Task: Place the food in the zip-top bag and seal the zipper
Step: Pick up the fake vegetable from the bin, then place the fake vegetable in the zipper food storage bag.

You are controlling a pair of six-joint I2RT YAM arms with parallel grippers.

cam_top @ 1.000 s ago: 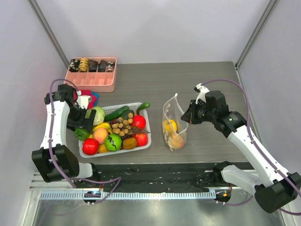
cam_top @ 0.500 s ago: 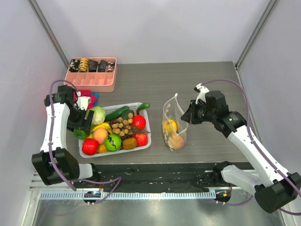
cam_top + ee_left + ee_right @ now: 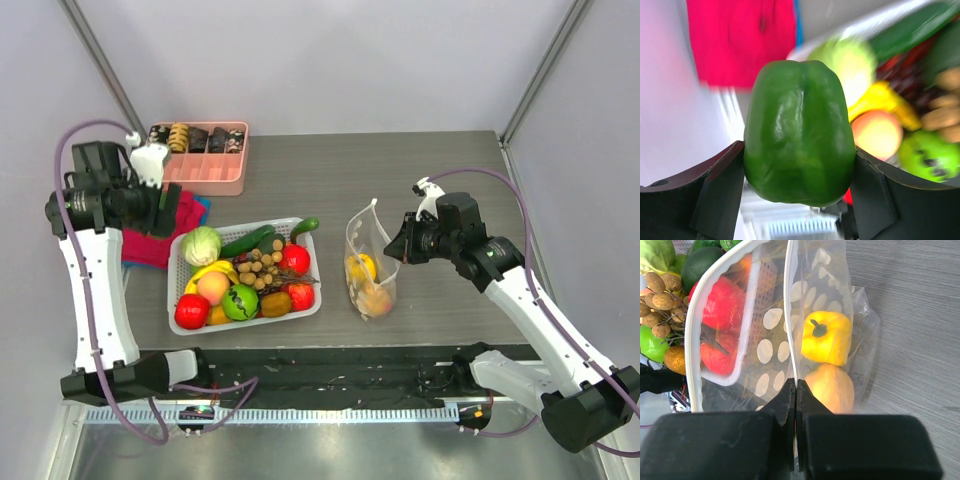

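Table [image 3: 440, 170] is viewed whole from above, behind the arm bases. Left wrist view: close, blurred, directed down past the green pepper [image 3: 799, 132] onto the white basket [image 3: 313, 275]. Right wrist view: close on the zip-top bag [image 3: 825, 300]. The white basket is shared by all three.

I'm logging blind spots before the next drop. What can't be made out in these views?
Top view: the left gripper hides the green pepper it holds.
Left wrist: the basket's contents behind the pepper are blurred.
Right wrist: the right gripper covers the bag's near end, so anything there is hidden.
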